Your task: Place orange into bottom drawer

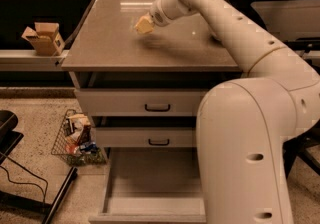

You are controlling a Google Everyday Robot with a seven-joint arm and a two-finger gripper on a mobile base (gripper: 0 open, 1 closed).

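Observation:
My gripper (144, 24) hangs just above the middle of the grey cabinet top (110, 48), at the end of my arm reaching in from the right. Its tip looks pale yellow-tan and casts a shadow on the top below it. The orange does not show as a separate thing on the cabinet top or in the drawer, and I cannot tell whether it sits in the gripper. The bottom drawer (150, 188) is pulled out towards me, and its flat grey floor is bare. The two upper drawers with black handles are shut.
A cardboard box (44, 38) sits on a ledge left of the cabinet. A wire basket (75, 140) of packets stands on the floor by the drawer's left side. A black chair base (20, 178) lies at the lower left. My own body (250, 153) covers the drawer's right side.

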